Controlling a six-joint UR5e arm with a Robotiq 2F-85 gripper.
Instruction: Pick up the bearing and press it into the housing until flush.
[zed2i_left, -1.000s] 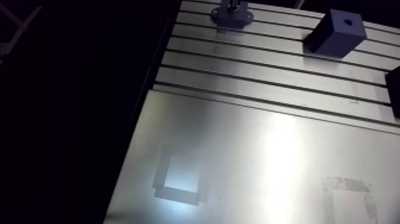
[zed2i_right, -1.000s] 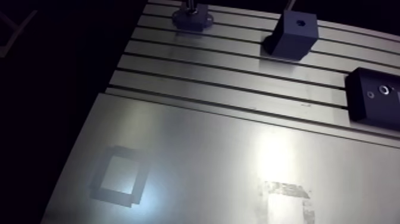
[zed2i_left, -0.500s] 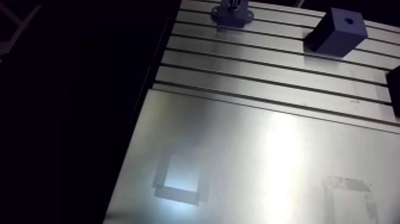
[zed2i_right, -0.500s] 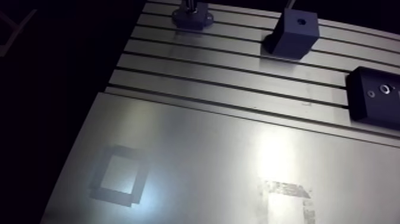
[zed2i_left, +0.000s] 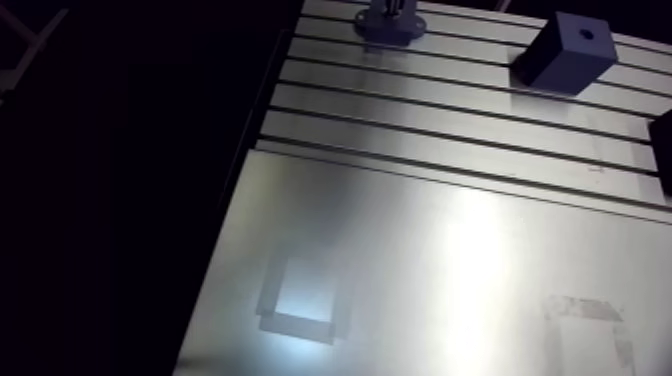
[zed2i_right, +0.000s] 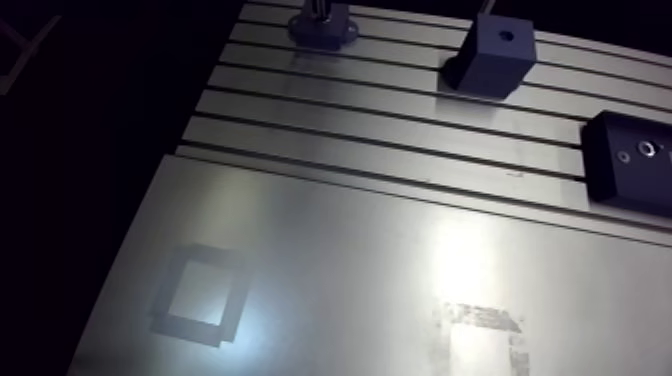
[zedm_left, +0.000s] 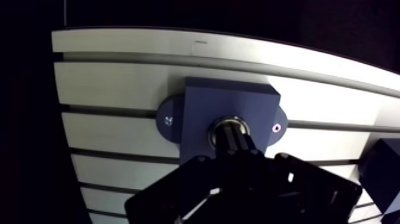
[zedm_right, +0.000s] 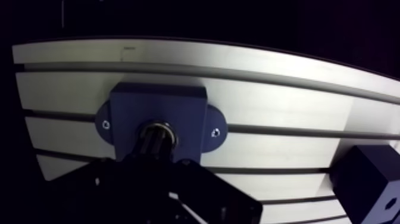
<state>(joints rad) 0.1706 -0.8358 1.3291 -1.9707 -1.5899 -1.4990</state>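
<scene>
The bearing (zedm_left: 228, 127) lies at the middle of the housing (zedm_left: 202, 101), just ahead of the jaws; their grip cannot be told. A cube (zedm_right: 370, 186) stands beside them on the bench (zedm_left: 113, 89).

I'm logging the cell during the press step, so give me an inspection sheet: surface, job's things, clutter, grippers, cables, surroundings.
Surface: slotted aluminium table; two square marks on its smooth plate.
Job's things: housing, with two flange screws, sits over a slot; bearing at its bore, depth unclear.
Clutter: dark cube block with a top hole; flat dark block.
Grippers: tool directly over the bearing; grip state unreadable.
Cables: nothing seen.
Surroundings: dark, with a faint frame or leg.
</scene>
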